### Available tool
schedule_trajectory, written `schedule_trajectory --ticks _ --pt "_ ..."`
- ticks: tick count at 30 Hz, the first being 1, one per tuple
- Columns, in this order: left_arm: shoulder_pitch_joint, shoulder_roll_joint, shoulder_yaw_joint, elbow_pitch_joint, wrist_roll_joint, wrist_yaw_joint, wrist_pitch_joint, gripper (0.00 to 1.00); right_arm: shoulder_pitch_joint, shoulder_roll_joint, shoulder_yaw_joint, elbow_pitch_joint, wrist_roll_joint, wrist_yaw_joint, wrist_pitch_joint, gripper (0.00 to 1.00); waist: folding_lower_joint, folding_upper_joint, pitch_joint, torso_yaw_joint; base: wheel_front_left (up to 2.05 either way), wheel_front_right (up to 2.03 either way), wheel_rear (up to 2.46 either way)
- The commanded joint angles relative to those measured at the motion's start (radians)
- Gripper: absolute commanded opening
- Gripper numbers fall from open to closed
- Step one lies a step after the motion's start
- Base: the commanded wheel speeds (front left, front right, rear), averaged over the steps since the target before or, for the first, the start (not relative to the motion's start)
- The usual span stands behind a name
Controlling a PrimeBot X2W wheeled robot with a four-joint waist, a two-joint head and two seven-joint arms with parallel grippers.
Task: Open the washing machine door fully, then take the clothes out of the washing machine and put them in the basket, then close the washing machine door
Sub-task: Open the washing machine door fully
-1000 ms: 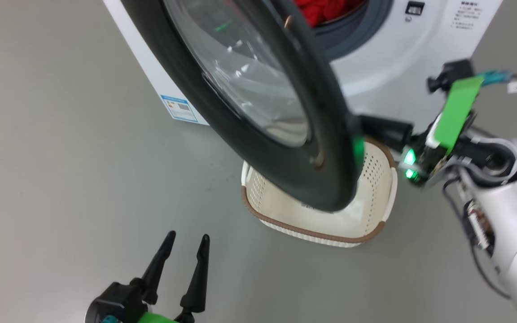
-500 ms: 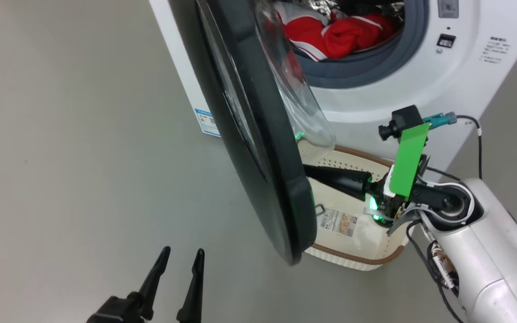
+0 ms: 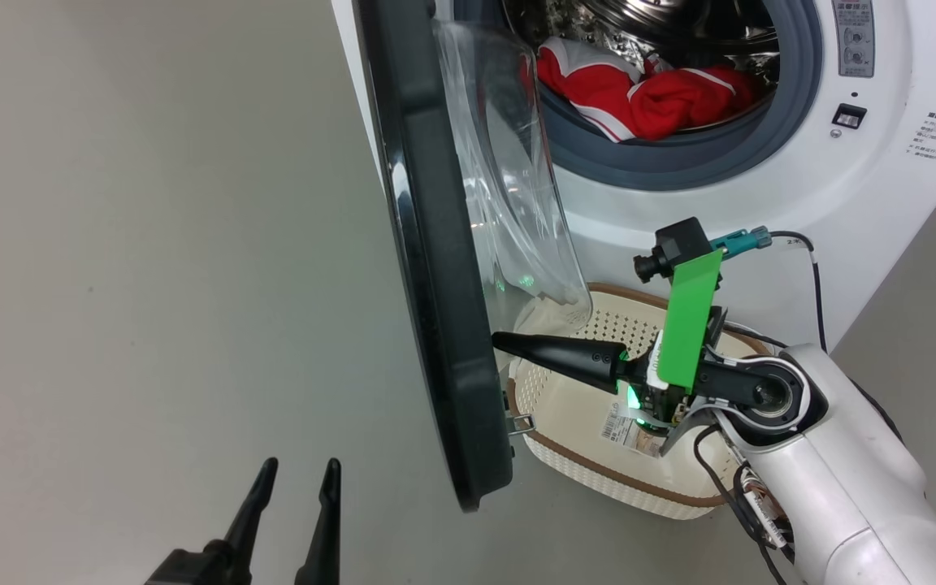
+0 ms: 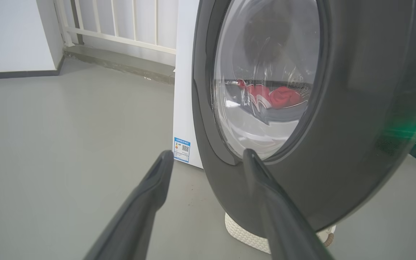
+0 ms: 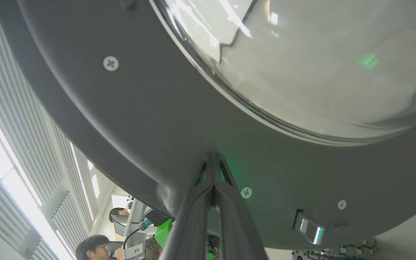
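Note:
The washing machine (image 3: 760, 211) stands at the upper right with its door (image 3: 435, 325) swung out, seen edge-on in the head view. Red clothes (image 3: 647, 89) with white stripes lie in the steel drum. The cream basket (image 3: 565, 398) sits on the floor below the opening, partly behind the door. My right gripper (image 3: 500, 340) is shut, its tips against the door's inner rim; the right wrist view shows the shut tips (image 5: 212, 157) on that grey rim (image 5: 139, 119). My left gripper (image 3: 300, 465) is open and empty, on the outer side of the door (image 4: 356, 108).
Grey floor spreads out to the left of the machine. A blue label (image 4: 181, 149) marks the machine's white side panel. A white railing (image 4: 121, 21) runs along the far wall. A person (image 5: 92, 247) shows in the right wrist view's lower left.
The head view has shifted, bringing more of the drum into sight. The door has swung wider, from facing me to edge-on, with the shut right gripper against its inner side. The left gripper stays open.

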Motion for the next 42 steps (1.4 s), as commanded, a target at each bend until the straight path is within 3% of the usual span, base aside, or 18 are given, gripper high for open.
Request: schedule_trajectory --ticks 1,17,21,27,32,33,34,42 --pt "-0.007 0.010 0.039 -0.032 0.005 0.007 -0.009 1.00 -0.006 0.028 0.020 -0.032 -0.007 0.005 -0.010 0.00 0.0000 -0.0001 0.000 0.001 0.00 0.00 0.00" --pt "0.000 0.010 0.047 -0.034 0.003 0.008 -0.009 1.00 0.006 0.030 0.071 -0.040 -0.003 0.005 -0.085 0.00 0.0000 -0.0001 -0.011 -0.004 0.00 0.00 0.00" --pt "-0.004 0.010 0.049 -0.025 0.009 0.001 -0.009 1.00 0.026 0.030 0.050 -0.043 -0.023 0.005 -0.109 0.13 0.0000 -0.0001 -0.018 -0.009 0.00 0.00 0.00" --pt "-0.005 0.010 0.059 -0.011 0.025 -0.012 -0.009 1.00 0.085 0.026 0.012 -0.050 -0.059 0.005 -0.159 0.16 0.0000 -0.0001 -0.035 -0.034 0.00 0.00 0.00" --pt "0.000 0.010 0.070 -0.007 0.035 -0.017 -0.009 1.00 0.132 0.020 -0.007 -0.051 -0.076 0.005 -0.191 0.50 0.0000 -0.0001 -0.045 -0.060 0.00 0.00 0.00" --pt "0.001 0.010 0.073 -0.006 0.036 -0.018 -0.009 1.00 0.143 0.018 -0.011 -0.050 -0.080 0.005 -0.201 0.90 0.0000 -0.0001 -0.047 -0.066 0.00 0.00 0.00" --pt "0.003 0.010 0.076 -0.005 0.038 -0.018 -0.009 1.00 0.154 0.017 -0.015 -0.048 -0.084 0.005 -0.212 1.00 0.0000 -0.0001 -0.051 -0.071 0.00 0.00 0.00" --pt "0.013 0.010 0.097 -0.001 0.049 -0.027 -0.009 1.00 0.254 -0.006 -0.046 -0.039 -0.106 0.005 -0.302 1.00 0.0000 -0.0001 -0.067 -0.102 0.00 0.00 0.00"
